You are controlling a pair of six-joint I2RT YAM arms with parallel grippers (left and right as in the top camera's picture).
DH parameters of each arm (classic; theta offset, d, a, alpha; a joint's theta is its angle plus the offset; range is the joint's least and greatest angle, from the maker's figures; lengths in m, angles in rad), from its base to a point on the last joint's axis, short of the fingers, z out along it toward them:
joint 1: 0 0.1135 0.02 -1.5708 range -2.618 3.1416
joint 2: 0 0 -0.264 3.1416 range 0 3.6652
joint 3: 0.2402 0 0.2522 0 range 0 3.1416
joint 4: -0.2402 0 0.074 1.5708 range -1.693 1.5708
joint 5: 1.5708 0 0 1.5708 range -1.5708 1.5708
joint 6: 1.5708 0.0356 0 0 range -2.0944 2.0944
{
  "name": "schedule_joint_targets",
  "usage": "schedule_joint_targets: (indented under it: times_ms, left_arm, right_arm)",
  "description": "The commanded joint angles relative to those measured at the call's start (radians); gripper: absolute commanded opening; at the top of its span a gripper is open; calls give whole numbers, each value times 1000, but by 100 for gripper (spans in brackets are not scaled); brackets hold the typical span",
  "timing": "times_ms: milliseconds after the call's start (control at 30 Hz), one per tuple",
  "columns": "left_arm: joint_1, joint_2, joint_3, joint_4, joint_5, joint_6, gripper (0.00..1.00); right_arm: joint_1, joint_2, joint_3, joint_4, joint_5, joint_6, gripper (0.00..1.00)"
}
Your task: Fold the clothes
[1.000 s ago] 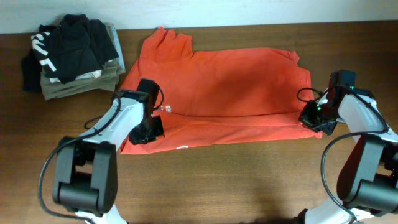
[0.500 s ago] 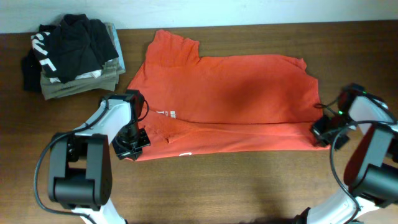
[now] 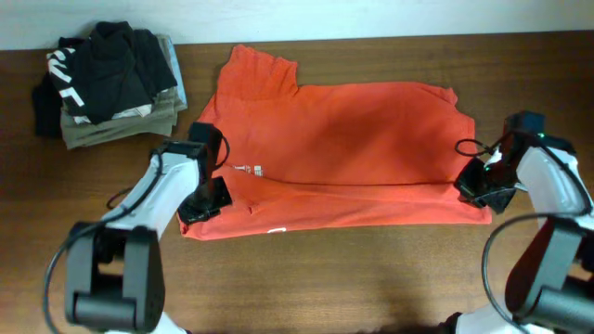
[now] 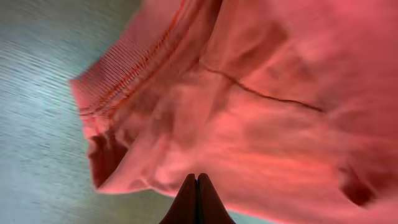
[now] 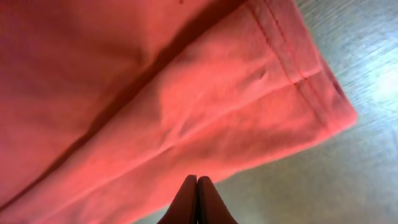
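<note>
Red-orange T-shirt (image 3: pixel 353 139) is lying flat mid-desk (image 3: pixel 371 278), bottom strip doubled over. Left pincer (image 3: pixel 204 197) is moving just above its 8 o'clock corner, right pincer (image 3: pixel 483 181) above the 4 o'clock corner. Both are showing fingers pressed together above the fabric edge; can't tell whether cloth is caught between. Black garment (image 3: pixel 107 60) is resting on the khaki pile (image 3: pixel 130 121) at 10 o'clock.

White print (image 3: pixel 249 169) on T-shirt (image 3: pixel 362 130) seems illegible.
</note>
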Motion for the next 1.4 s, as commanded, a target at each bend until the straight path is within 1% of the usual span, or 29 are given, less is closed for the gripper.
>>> schedule_joint_targets:
  times_ms: [0, 100, 133, 167, 233, 267, 333, 467, 500, 533, 600, 633, 667, 700, 733, 767, 800, 833, 867, 900, 933, 967, 1000, 1067, 1133, 1167, 1200, 1333, 1367]
  left_arm:
    - [-3, 60, -2, 32, -28, 17, 1]
    - [-3, 95, -3, 67, -31, 17, 1]
    - [-3, 121, -3, 74, -31, 17, 1]
    - [-3, 153, -3, 74, -32, 17, 1]
    - [0, 190, -4, 74, -32, 16, 1]
    - [13, 201, -14, 63, -32, 3, 1]
    - [31, 200, -26, -23, -30, -53, 1]
    - [30, 180, -40, -114, 7, -62, 1]
    - [28, 149, -63, -119, 21, -77, 1]
    - [23, 81, -101, -130, 23, -95, 1]
    - [-14, -140, -174, -178, 39, -131, 1]
    - [-34, -244, -185, -205, 70, -140, 1]
    - [-60, -371, -184, -221, 95, -158, 1]
    - [-75, -462, -183, -210, 93, -167, 1]
    - [-83, -561, -181, -171, 92, -167, 23]
    - [-84, -653, -176, -94, 81, -146, 54]
    - [-84, -701, -165, -2, 82, -81, 82]
    - [-83, -713, -122, 104, 82, -12, 99]
    - [-83, -688, -76, 170, 64, 39, 99]
    - [-79, -608, 14, 232, 30, 102, 99]
    - [-65, -502, 118, 246, 31, 153, 99]
    - [-45, -348, 274, 240, 63, 238, 99]
    - [-32, -195, 441, 208, 71, 291, 99]
    - [-9, 200, 866, 97, 71, 383, 99]
    - [2, 417, 1070, 81, 83, 422, 99]
    - [9, 505, 1126, 95, 129, 456, 99]
    - [11, 575, 1155, 117, 127, 466, 99]
    - [30, 772, 1157, 276, 139, 492, 99]
    - [30, 788, 1157, 286, 138, 492, 99]
  right_arm:
    - [4, 97, -3, 20, 23, 11, 4]
    - [4, 184, -3, 33, 28, 11, 4]
    - [4, 196, -10, 35, 50, 22, 4]
    - [4, 196, -27, 35, 117, 82, 4]
    - [1, 196, -69, 70, 134, 88, 4]
    - [-1, 196, -91, 80, 136, 96, 4]
    - [-42, 194, -97, 30, 130, 158, 4]
    - [-140, 159, -97, -48, 142, 169, 4]
    - [-166, 137, -97, -72, 156, 168, 4]
    - [-192, 102, -97, -97, 165, 165, 4]
    - [-227, -33, -97, -160, 180, 166, 4]
    - [-230, -77, -97, -170, 179, 166, 4]
    - [-232, -165, -97, -181, 179, 165, 4]
    - [-232, -256, -92, -181, 167, 129, 4]
    - [-232, -332, -74, -181, 121, 61, 9]
    - [-232, -391, -41, -181, 51, 3, 36]
    - [-232, -425, 1, -181, -6, -24, 84]
    - [-232, -441, 82, -180, -118, -89, 99]
    - [-229, -438, 154, -181, -206, -152, 99]
    - [-208, -435, 226, -195, -225, -170, 99]
    - [-170, -433, 284, -216, -222, -177, 99]
    - [-111, -434, 313, -219, -222, -177, 99]
    - [-71, -433, 315, -217, -222, -176, 99]
    - [-28, -431, 315, -214, -222, -176, 99]
    - [-27, -424, 314, -211, -200, -189, 99]
    - [-27, -417, 310, -217, -200, -231, 99]
    - [-27, -404, 310, -230, -198, -245, 99]
    - [-27, -295, 309, -285, -196, -290, 100]
    - [-27, -276, 309, -290, -195, -290, 98]
